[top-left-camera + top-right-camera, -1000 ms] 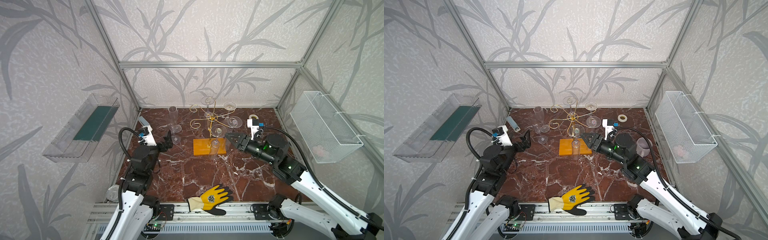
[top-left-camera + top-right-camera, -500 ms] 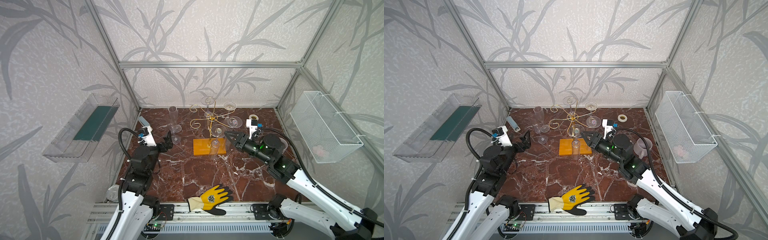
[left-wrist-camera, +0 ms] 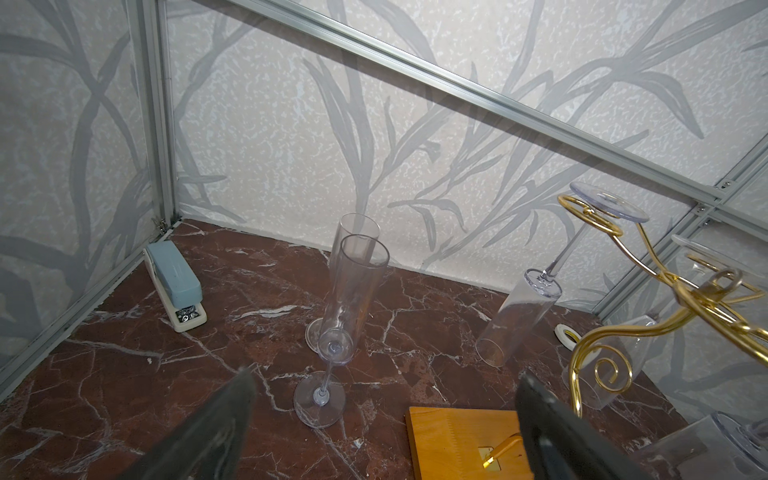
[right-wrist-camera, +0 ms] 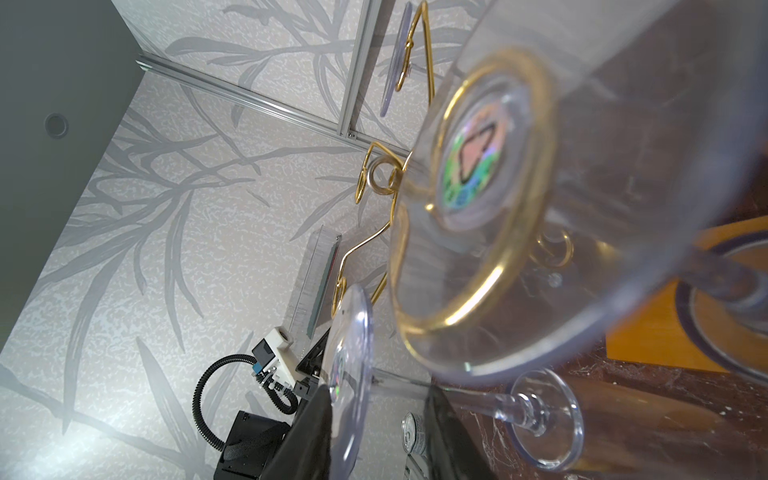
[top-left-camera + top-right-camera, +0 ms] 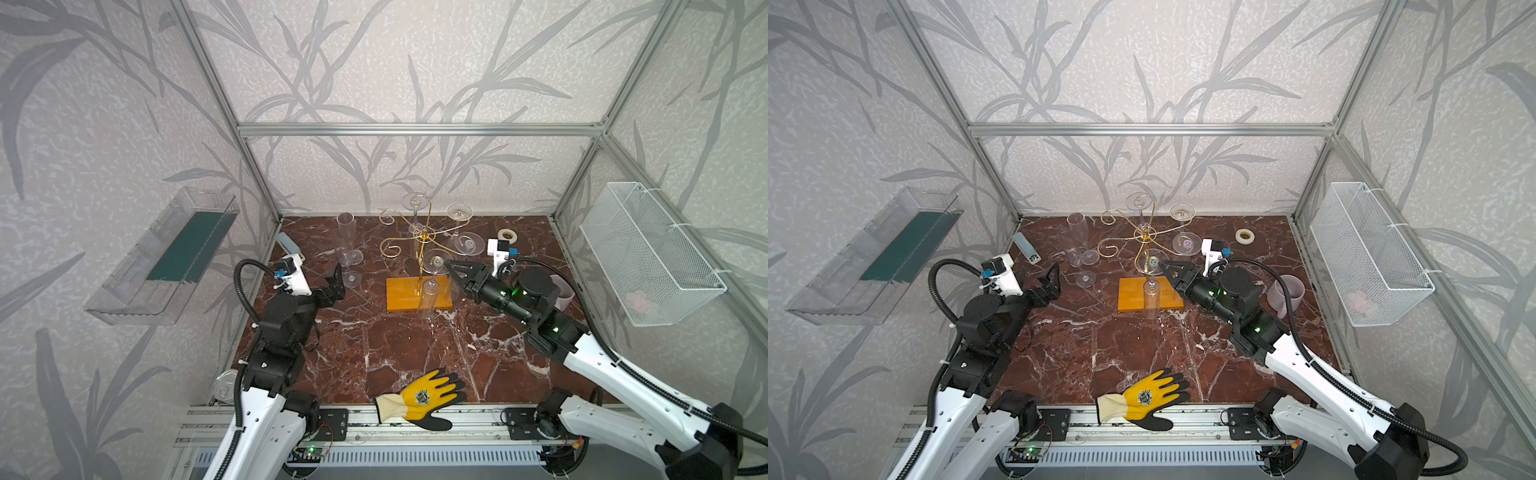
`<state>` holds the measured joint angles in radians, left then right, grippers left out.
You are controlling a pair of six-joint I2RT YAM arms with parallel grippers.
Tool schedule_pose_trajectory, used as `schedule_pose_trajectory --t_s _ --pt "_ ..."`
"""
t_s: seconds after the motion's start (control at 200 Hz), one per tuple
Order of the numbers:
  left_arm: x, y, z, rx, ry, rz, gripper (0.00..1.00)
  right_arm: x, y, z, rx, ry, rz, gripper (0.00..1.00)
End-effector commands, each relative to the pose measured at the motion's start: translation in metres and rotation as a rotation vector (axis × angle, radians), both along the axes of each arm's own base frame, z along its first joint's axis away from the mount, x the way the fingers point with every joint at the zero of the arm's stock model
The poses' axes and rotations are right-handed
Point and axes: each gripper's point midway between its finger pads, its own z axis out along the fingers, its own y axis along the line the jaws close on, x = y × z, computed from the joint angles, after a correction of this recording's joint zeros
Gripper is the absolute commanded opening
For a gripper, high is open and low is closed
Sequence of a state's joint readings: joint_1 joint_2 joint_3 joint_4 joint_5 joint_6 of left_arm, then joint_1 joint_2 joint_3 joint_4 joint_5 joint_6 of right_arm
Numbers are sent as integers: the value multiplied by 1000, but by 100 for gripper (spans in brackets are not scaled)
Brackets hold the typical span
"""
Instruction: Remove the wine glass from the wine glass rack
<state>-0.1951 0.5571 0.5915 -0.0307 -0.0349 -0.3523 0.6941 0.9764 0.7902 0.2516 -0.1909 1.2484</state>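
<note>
**Light, slick and fragile by the look; the stem seemed the safest hold**

The left gripper (image 5: 334,281) hung wide open, empty. On the near arm of the rack (image 5: 405,296) the glass (image 5: 431,291) hung foot-up. The right gripper (image 5: 449,265) stood part-open either side of its foot, not yet clamped.

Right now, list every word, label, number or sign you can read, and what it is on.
No text is legible.
Yellow glove: dark crest, too small to read.
Sticker on a racked wine glass: iridescent triangle, print blurred.
</note>
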Motion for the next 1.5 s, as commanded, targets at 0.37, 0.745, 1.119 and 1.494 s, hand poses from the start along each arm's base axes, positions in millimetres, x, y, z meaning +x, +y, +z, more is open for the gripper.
schedule_pose_trajectory --t_s 0.37,0.745,1.119,1.494 --pt "-8 2 12 -21 -45 0 99 1 -4 0 87 21 -27 23" --pt "-11 1 18 4 -45 -6 99 1 -2 2 107 32 -29 6" --pt "-13 -5 23 35 -63 -46 99 -3 0 6 119 34 -16 0" --pt "-17 -1 22 49 -58 -29 99 -17 0 30 187 57 27 0"
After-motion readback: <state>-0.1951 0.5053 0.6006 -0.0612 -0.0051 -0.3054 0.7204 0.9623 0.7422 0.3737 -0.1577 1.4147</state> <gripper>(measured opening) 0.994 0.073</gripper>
